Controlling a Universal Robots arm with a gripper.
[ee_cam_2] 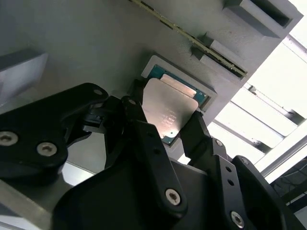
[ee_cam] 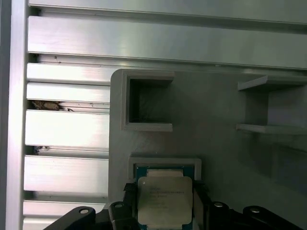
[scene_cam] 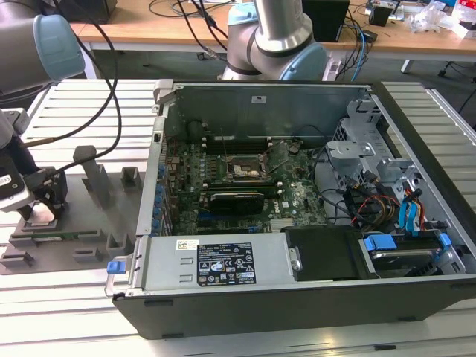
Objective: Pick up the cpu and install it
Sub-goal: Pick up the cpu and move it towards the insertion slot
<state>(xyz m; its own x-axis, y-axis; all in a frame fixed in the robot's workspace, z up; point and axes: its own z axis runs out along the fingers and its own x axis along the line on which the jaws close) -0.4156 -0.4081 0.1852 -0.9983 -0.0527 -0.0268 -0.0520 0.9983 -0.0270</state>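
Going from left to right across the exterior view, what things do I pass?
gripper → tall upright holder on the grey tray → motherboard socket inside the open computer case → blue-tabbed drive bay

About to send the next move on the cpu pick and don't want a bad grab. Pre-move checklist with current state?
1. Centring of gripper on cpu: ok in both wrist views.
2. The cpu lying flat in its tray recess: ok.
3. Firm grip on cpu: cannot tell.
4. Open case, board exposed: ok.
5. Empty, unlatched socket: cannot tell from the exterior view.
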